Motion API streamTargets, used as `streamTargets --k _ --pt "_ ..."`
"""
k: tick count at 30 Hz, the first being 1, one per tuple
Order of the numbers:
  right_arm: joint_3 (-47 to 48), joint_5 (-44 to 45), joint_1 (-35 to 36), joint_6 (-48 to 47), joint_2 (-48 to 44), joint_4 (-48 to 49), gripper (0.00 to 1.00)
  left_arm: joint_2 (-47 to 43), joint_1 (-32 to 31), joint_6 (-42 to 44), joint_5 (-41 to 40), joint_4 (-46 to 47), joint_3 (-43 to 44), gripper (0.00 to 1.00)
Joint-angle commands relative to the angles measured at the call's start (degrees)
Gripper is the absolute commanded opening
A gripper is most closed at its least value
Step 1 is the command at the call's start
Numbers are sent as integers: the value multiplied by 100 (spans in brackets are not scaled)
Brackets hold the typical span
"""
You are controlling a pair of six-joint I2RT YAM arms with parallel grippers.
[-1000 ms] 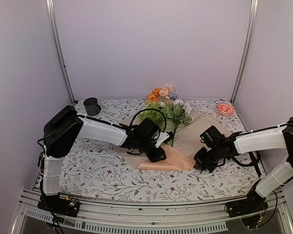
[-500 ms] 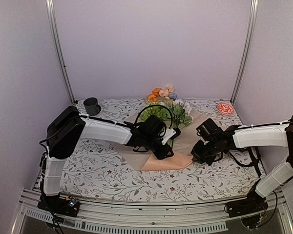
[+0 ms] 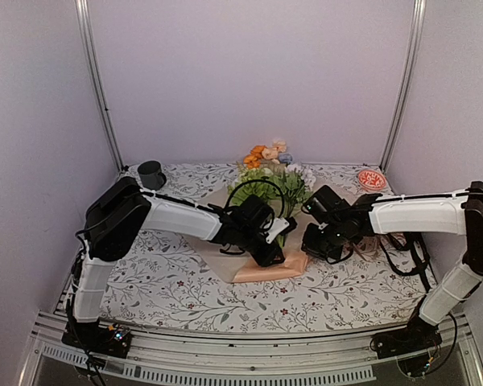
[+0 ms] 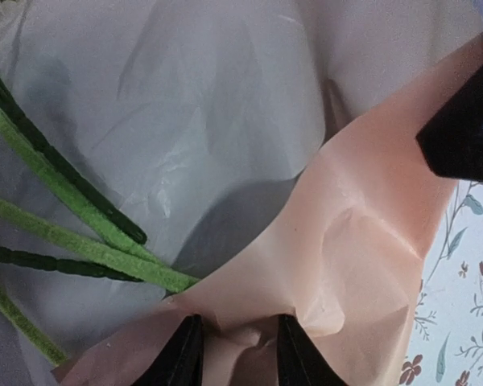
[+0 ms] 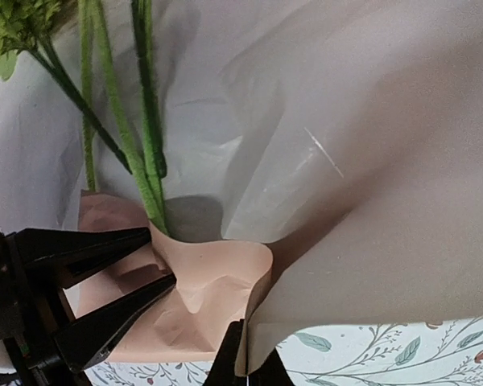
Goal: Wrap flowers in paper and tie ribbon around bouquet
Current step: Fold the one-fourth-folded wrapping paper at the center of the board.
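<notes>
The flowers (image 3: 271,166) lie with blooms to the back on the peach paper (image 3: 267,268); their green stems (image 4: 80,243) (image 5: 145,145) run down into its folded near part. My left gripper (image 3: 278,244) (image 4: 240,355) is part open around a bunched fold of the paper (image 4: 370,233) just below the stem ends. My right gripper (image 3: 314,246) (image 5: 248,363) is shut on the paper's raised right edge (image 5: 386,161), close beside the left gripper's fingers (image 5: 88,248). The ribbon is out of view.
A dark mug (image 3: 151,174) stands at the back left and a small red dish (image 3: 372,179) at the back right on the floral table cover (image 3: 169,281). Black cable loops (image 3: 253,189) arch over the left wrist, by the leaves.
The right gripper has moved left toward the left gripper, drawing the paper's right side over the stems. The left gripper shifted a little right. Less flat paper shows now.
</notes>
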Motion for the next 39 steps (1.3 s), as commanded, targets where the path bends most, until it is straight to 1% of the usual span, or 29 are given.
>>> streamTargets --k 1,4,6,9,11,14,18,22,25,30,34,37,39 --pt "600 596 412 -869 249 -504 0 219 116 -73 69 -102 -166 32" --pt "1024 983 742 -1286 413 -662 0 195 159 -102 142 14 -269 32" --pt "1153 1102 963 -1678 469 -509 0 190 190 -134 214 88 -322 32" --pt "1085 814 1212 -2627 511 106 0 150 252 -169 357 261 -416 32" --pt "937 616 1234 -2982 595 316 0 97 311 -235 485 423 -515 32" --pt "739 483 1238 -3212 754 429 0 -99 423 -389 777 827 -806 32" --pt "541 217 1240 -3529 969 576 0 -502 589 -602 1447 1728 -1312 32" --pt "508 145 1239 -3887 1205 566 0 -754 753 -847 2009 2344 -1550 33" --pt "484 160 1239 -4009 1313 565 0 -883 873 -1046 2319 2601 -1613 35" --pt "519 203 1237 -4151 1415 492 0 -1173 1114 -1301 2444 2619 -1816 37" --pt "510 195 1240 -4230 1455 471 0 -1797 1473 -1636 2417 2970 -2444 43" --pt "525 130 1233 -4348 1547 422 0 -2124 1646 -1764 2412 3223 -2660 51" --pt "536 112 1240 -4392 1581 410 0 -2289 1689 -1878 2396 3548 -2799 59"
